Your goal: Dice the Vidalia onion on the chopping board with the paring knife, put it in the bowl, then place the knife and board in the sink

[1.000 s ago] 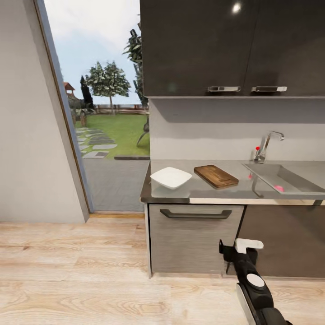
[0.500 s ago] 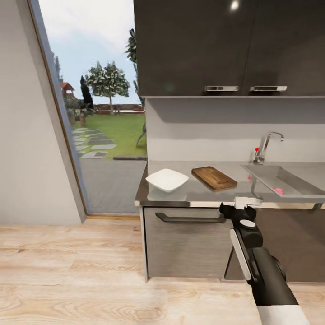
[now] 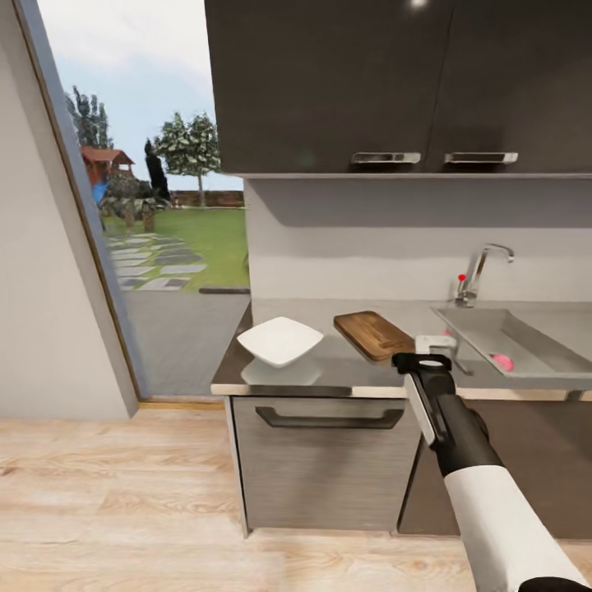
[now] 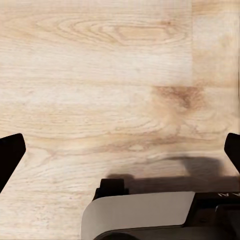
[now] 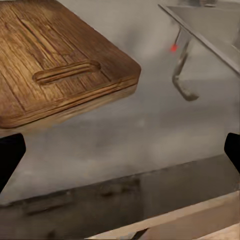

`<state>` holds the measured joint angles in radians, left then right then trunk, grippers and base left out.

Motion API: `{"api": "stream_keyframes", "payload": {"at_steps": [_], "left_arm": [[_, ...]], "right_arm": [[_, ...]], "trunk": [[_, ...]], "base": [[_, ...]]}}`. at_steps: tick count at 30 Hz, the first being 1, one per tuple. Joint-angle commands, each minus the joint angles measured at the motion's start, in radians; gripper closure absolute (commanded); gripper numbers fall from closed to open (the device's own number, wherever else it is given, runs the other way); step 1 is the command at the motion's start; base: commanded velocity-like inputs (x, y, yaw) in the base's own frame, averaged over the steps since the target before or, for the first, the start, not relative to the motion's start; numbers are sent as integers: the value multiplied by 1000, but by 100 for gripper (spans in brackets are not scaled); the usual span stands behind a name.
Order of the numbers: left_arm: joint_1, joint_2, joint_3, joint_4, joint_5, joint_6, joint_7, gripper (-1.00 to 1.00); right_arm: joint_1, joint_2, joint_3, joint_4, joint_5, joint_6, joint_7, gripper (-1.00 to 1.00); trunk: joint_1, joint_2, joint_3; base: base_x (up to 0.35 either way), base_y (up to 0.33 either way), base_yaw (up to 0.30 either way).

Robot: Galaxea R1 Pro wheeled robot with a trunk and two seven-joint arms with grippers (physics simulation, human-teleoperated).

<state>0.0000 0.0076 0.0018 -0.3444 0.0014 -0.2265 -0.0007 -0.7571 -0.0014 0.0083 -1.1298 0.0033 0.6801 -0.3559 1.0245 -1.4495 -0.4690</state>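
Here's the sink [image 3: 526,349] at the right end of the countertop [image 3: 329,370], and down in the steel basin lies the Vidalia onion [image 3: 500,361], a small pink bulb resting near the front wall, with the chrome tap [image 3: 481,271] curving over the back rim. Over to the left, the white bowl [image 3: 280,340] sits on the worktop close to its front edge, glossy and with nothing visible inside it. Between bowl and sink lies the chopping board [image 3: 372,334], flat on the counter at an angle, its surface bare, apart from the bowl and short of the sink's rim. Now the right gripper [image 3: 435,344]: it's up at the counter's front edge, just beside the board's near corner, and the right wrist camera shows the two dark fingertips [image 5: 10,156] spread wide at either side with nothing between them, looking across the grey top at the board's slotted handle hole. The left gripper [image 4: 120,150] hangs over the pale wooden floor [image 4: 100,75], fingers likewise parted wide, gripping nothing at all.
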Motion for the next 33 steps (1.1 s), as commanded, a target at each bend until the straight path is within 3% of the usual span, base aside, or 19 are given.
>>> {"api": "stream_keyframes", "payload": {"at_steps": [1,14,24,33], "left_arm": [[0,0,0,-1,0,-2,0,-100],[0,-1,0,-5,0,-5,-1,-100],[0,-2,-1,-2,1,-4,0,-100],[0,-20,-3,5,-4,-3,-1,-100]], "right_arm": [[-4,0,1,5,0,6,-3,-100],[-16,1,-2,25,-6,9,-3,-100],[-16,2,0,16,-6,7,-1,-100],[-16,3,-1,16,-10,10,0,-100]], "trunk": [[0,0,-1],[0,0,-1],[-38,70,30],[-72,133,59]], "base": [[269,-174,0],[105,-50,0],[2,-1,0],[0,0,0]]}}
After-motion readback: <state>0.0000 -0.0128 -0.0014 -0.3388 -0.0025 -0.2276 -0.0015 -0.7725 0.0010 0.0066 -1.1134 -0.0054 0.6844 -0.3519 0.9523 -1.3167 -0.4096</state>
